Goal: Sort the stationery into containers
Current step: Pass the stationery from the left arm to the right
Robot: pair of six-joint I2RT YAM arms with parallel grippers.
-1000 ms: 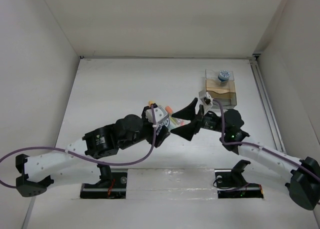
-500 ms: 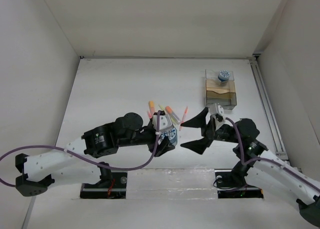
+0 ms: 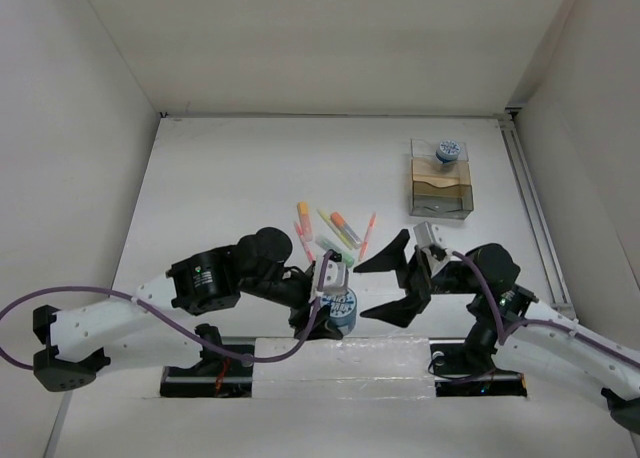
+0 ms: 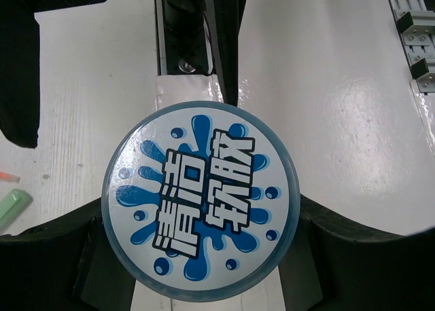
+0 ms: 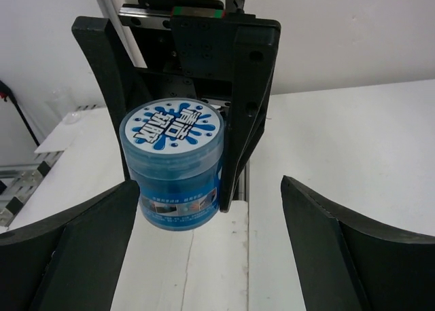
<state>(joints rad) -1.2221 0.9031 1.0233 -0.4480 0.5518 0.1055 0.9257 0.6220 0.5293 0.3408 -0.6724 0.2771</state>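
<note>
While the round blue-and-white tub (image 3: pixel 340 311) is clamped by its sides in the left gripper (image 3: pixel 330 290), it is held at the near edge of the table (image 3: pixel 230 178), between the two arm bases. In the left wrist view its printed lid is turned toward the camera, with a black finger pressed against each side. The right gripper (image 3: pixel 390 283) is seen just to the right of the tub, its jaws spread wide and empty; in the right wrist view the tub is framed ahead of them, apart from both. The pens and markers (image 3: pixel 335 228) lie loose on the table just beyond the tub. The clear organizer box (image 3: pixel 440 193) stands well apart at the far right, with a second tub (image 3: pixel 447 151) seated at its far end.
</note>
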